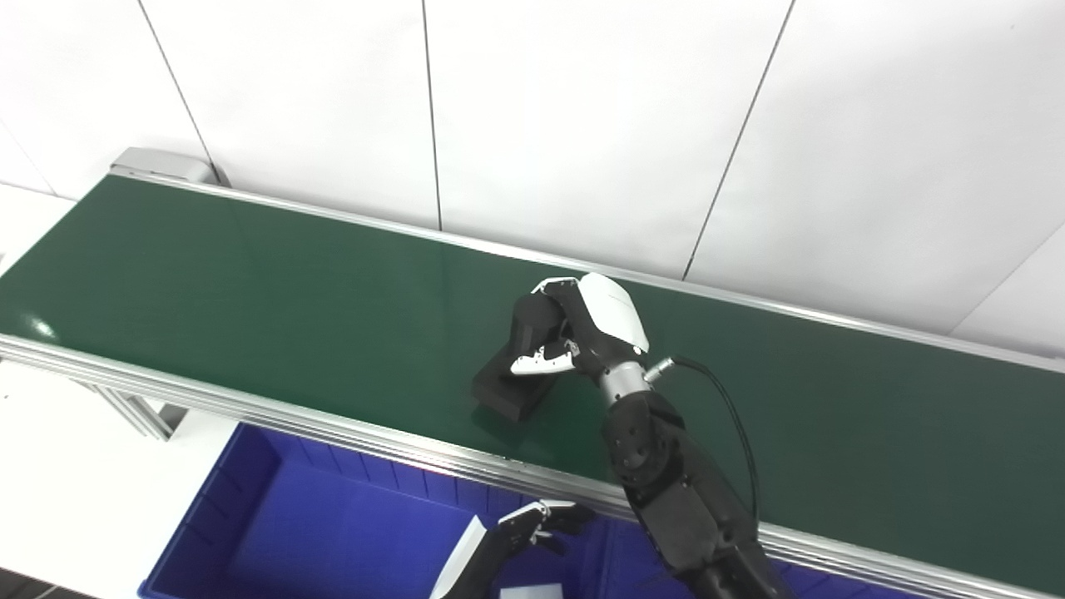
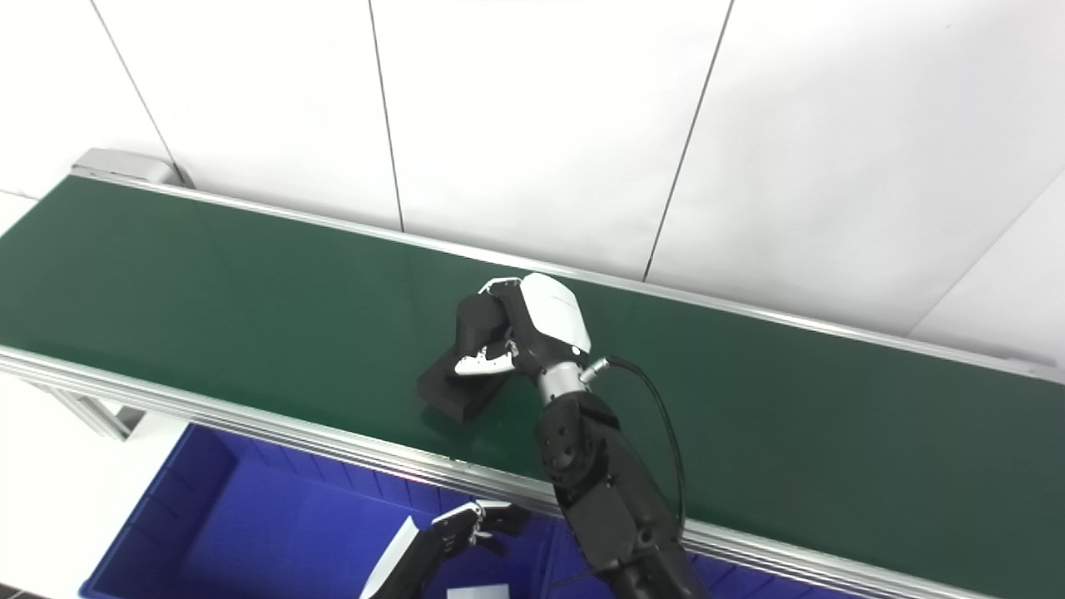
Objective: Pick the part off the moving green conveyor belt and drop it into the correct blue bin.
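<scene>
We count one black part [image 1: 509, 388] on the green belt [image 1: 250, 283], near edge | right robot hand [image 1: 574, 329] curled over it, grip unclear | left robot hand [image 1: 532, 526] over one blue bin [image 1: 250, 516], fingers loosely spread, empty.

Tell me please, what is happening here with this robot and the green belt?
The right hand reaches over the green conveyor belt and closes its fingers on a black block-shaped part, which seems to rest on the belt. The left hand waits low, over the blue bin in front of the belt, holding nothing. The part is not in a bin yet.
</scene>
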